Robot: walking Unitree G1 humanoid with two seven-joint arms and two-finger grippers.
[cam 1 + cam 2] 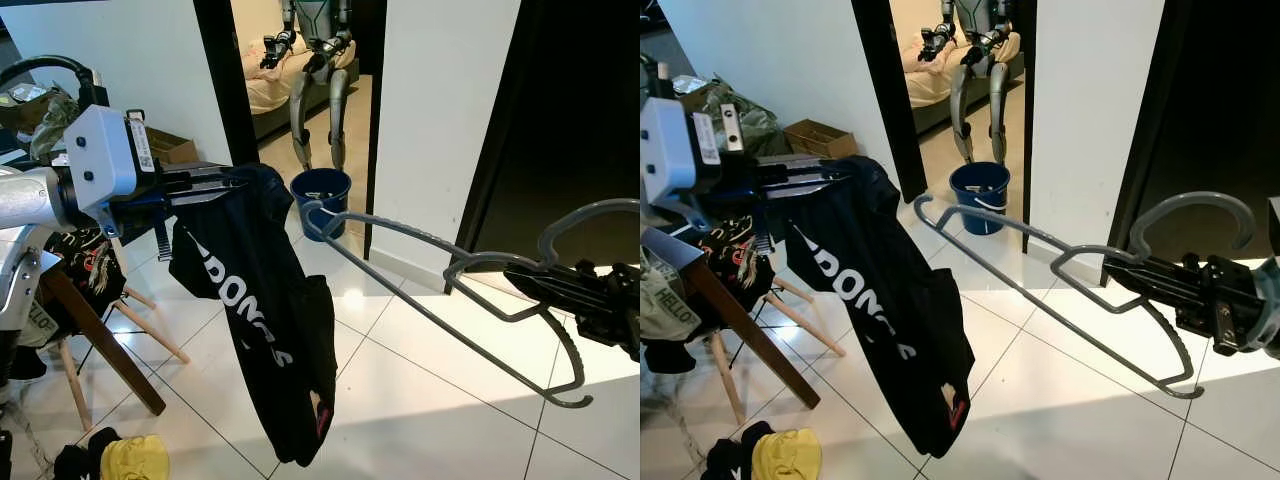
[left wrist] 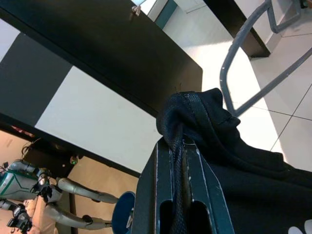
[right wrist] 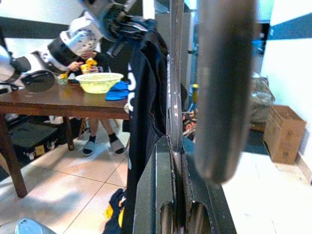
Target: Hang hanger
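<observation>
Hanger (image 1: 440,290) clamped in right gripper (image 1: 545,281) — left gripper (image 1: 222,185) pinching black shirt (image 1: 265,310) over glossy white tiled floor (image 1: 420,400); blue bucket (image 1: 321,198) at doorway.

Matt cloth, grey hanger, glossy floor

The black shirt (image 1: 262,300) is soft matt cloth with white print. The hanger (image 1: 450,290) looks smooth, dull grey, plastic or coated metal. Floor tiles (image 1: 420,400) are glossy white, mirroring light. The bucket (image 1: 322,195) is smooth blue plastic; the worktop (image 3: 58,100) is dark polished wood; the box (image 1: 820,137) is cardboard.

Silver arm (image 1: 25,197), white wrist housing (image 1: 100,155), black fingers (image 1: 205,183)
</observation>
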